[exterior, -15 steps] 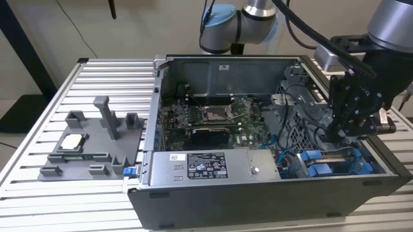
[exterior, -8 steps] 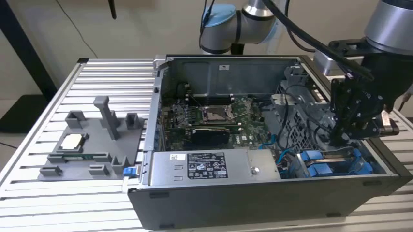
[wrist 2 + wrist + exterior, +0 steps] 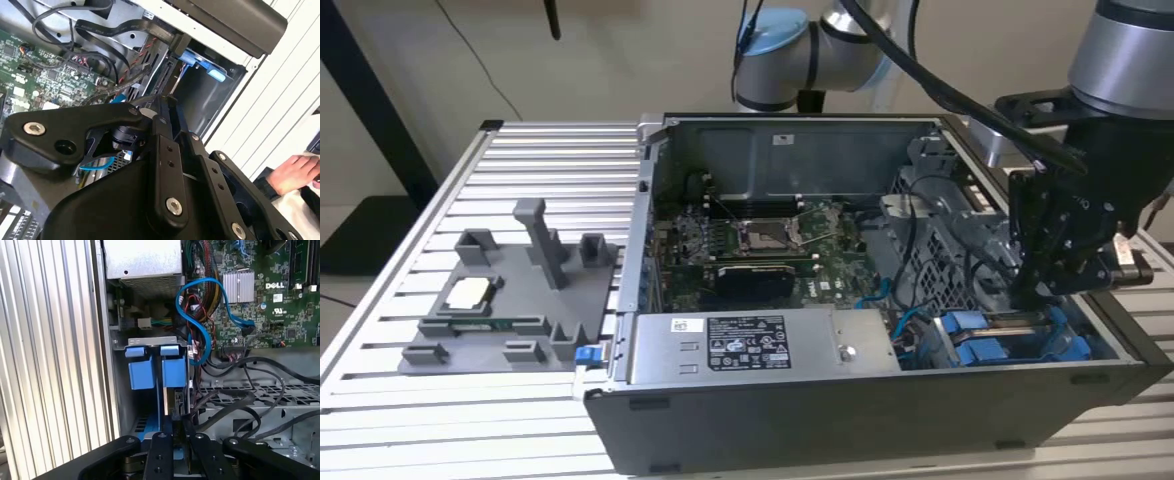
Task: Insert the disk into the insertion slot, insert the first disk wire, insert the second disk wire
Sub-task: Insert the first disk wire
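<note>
Deep in the case's corner at the exterior view's right, my black gripper (image 3: 1027,300) reaches down into the drive bay. In the first wrist view the disk (image 3: 177,402) stands on edge in its blue carrier frame (image 3: 175,371), inside the grey insertion slot (image 3: 121,405). My gripper (image 3: 178,434) sits right at the disk's near edge, its two fingers (image 3: 162,450) closed on the end of a black wire. The second wrist view has the gripper (image 3: 162,112) pointing at the bay, where a blue tab (image 3: 200,62) sticks out. A blue wire (image 3: 200,335) and black wires (image 3: 240,390) hang loose beside the slot.
Another blue carrier (image 3: 140,372) sits beside the disk in the same bay. The power-supply box (image 3: 747,345) lies along the case front and the motherboard (image 3: 761,245) behind it. A grey fixture tray (image 3: 507,300) rests on the slatted table. A person's hand (image 3: 295,172) is near the case.
</note>
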Available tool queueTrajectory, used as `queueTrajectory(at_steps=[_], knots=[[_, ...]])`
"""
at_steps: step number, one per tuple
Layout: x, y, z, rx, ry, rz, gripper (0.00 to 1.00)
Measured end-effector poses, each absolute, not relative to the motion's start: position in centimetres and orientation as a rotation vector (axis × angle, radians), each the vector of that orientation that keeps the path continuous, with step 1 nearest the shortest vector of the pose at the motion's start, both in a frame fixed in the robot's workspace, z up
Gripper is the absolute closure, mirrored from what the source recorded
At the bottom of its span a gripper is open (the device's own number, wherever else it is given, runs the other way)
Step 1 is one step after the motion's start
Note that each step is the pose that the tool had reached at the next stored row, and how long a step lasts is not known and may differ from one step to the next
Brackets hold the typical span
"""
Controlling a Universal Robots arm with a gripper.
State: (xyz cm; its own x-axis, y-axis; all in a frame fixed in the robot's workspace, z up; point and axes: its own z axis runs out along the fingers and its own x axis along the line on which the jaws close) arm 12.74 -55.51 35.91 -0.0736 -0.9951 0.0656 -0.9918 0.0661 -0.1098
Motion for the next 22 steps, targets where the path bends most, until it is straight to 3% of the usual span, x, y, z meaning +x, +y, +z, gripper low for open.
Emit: queueTrajectory(at_steps=[22], knots=[[12.75,-55.51,35.07,-2.094,2.236,-0.229,0.81]])
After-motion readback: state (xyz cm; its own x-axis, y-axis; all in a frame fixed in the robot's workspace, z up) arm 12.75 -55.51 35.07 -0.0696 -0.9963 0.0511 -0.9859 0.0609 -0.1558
